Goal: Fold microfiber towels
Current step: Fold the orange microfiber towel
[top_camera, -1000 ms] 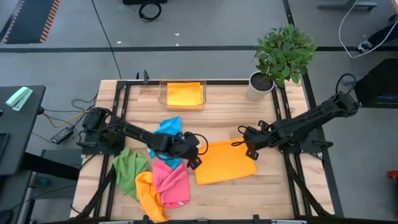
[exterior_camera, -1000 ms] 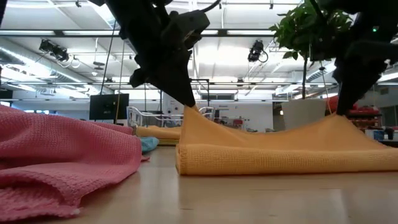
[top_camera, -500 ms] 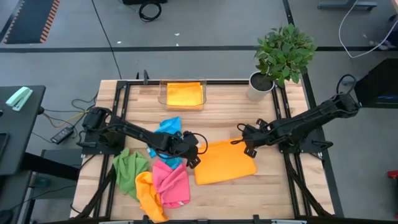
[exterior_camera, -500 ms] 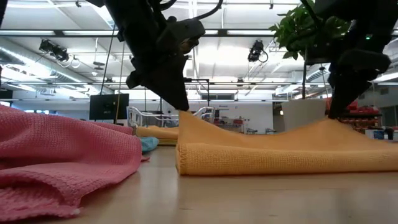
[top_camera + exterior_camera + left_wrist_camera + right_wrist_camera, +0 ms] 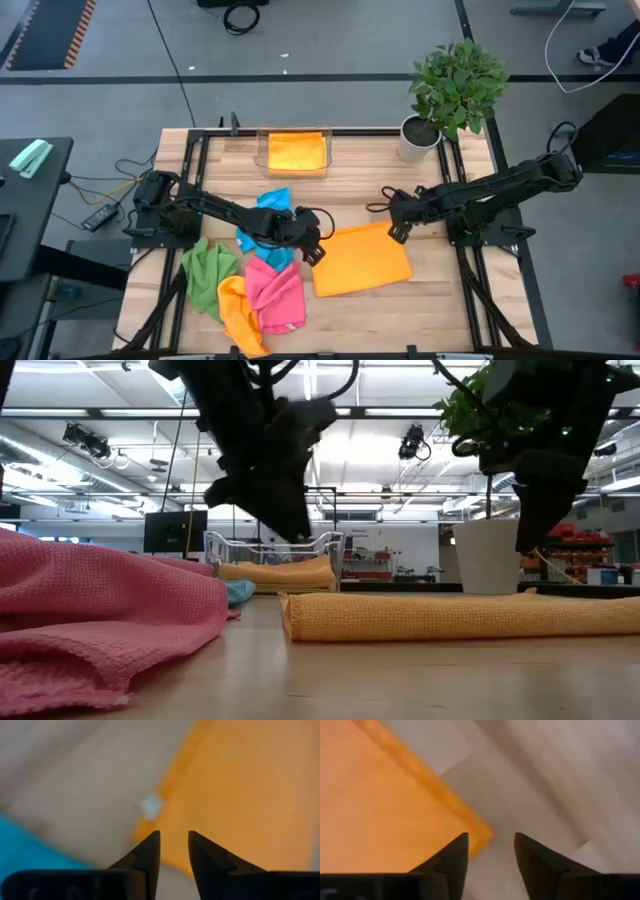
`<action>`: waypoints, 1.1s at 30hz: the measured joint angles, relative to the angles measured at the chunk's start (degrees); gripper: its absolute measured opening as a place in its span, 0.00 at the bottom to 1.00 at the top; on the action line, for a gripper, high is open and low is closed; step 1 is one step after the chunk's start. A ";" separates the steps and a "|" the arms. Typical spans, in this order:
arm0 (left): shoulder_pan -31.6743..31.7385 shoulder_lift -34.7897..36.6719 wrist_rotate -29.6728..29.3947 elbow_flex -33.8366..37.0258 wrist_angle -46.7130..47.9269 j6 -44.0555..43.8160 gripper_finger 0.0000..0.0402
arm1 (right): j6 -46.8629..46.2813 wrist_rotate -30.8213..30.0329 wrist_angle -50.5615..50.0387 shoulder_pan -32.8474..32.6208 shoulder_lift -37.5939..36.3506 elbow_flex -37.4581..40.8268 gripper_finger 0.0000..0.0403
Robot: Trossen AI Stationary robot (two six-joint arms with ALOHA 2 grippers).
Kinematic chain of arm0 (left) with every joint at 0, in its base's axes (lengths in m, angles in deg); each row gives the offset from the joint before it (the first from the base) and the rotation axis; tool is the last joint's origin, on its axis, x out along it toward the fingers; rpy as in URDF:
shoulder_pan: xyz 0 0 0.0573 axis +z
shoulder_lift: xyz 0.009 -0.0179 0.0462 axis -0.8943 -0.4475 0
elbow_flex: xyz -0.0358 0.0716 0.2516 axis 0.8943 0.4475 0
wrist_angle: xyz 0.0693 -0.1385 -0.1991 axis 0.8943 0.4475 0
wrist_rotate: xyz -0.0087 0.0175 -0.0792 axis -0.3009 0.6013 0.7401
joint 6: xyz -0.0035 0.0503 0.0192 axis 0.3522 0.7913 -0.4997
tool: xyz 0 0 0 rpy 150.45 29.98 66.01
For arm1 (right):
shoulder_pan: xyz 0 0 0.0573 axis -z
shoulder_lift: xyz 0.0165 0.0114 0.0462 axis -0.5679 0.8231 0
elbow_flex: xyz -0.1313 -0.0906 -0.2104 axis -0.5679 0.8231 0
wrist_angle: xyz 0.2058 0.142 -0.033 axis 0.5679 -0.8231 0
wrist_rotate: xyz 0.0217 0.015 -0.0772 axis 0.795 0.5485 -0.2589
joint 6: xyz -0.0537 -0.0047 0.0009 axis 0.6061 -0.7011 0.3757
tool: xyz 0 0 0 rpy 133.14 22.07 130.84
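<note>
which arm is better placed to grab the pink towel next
Left, probably. The left gripper hangs open just above the folded orange towel's far-left corner, right beside the pink towel. The right gripper, also open, sits across the orange towel, farther away.

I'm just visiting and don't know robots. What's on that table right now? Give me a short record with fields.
Being folded: orange towel, lying flat and folded on the wooden table
Left claw: open, empty, lifted above the towel's left corner
Right claw: open, empty, lifted above the towel's right corner
Waiting pile: pink towel, green towel, blue towel and another orange cloth, crumpled at the left
Finished: folded orange towel in a clear tray at the table's far edge
Also there: potted plant at the far right corner
</note>
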 joint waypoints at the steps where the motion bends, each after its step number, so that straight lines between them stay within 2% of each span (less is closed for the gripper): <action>1: -0.25 -0.12 1.75 -0.01 -1.88 1.11 0.27 | -1.49 2.45 0.25 -0.41 -0.22 0.00 0.46; 3: -0.74 -1.08 5.64 -0.07 -5.96 3.47 0.26 | -5.16 5.25 0.90 -2.92 -0.50 0.00 0.50; 5: -1.12 -2.23 7.19 -0.06 -6.96 3.61 0.23 | -9.79 4.86 2.14 -6.78 -0.48 0.16 0.51; 9: -0.41 -5.70 7.85 -0.04 -8.81 3.49 0.11 | -17.00 4.41 9.67 -12.96 -0.46 3.18 0.47; 11: 0.53 -7.76 8.64 -0.04 -9.76 3.96 0.03 | -20.89 4.38 11.33 -14.45 -0.46 5.41 0.38; 15: 2.23 -10.18 8.99 0.02 -10.51 5.46 0.03 | -25.90 6.43 14.81 -18.10 -0.44 8.74 0.10; 17: 2.92 -10.69 9.40 -0.01 -11.38 6.71 0.02 | -27.13 7.18 17.10 -21.09 -0.44 9.16 0.03; 22: 3.90 -10.86 10.81 -0.13 -8.54 7.95 0.02 | -30.59 7.11 16.11 -23.98 0.05 9.24 0.01; 28: 3.87 -9.82 10.40 0.04 -7.81 12.19 0.02 | -30.66 5.19 17.84 -21.21 5.50 9.25 0.01; 33: 3.64 -7.97 6.80 0.08 -7.97 15.57 0.01 | -29.91 5.24 21.19 -18.98 11.22 8.97 0.00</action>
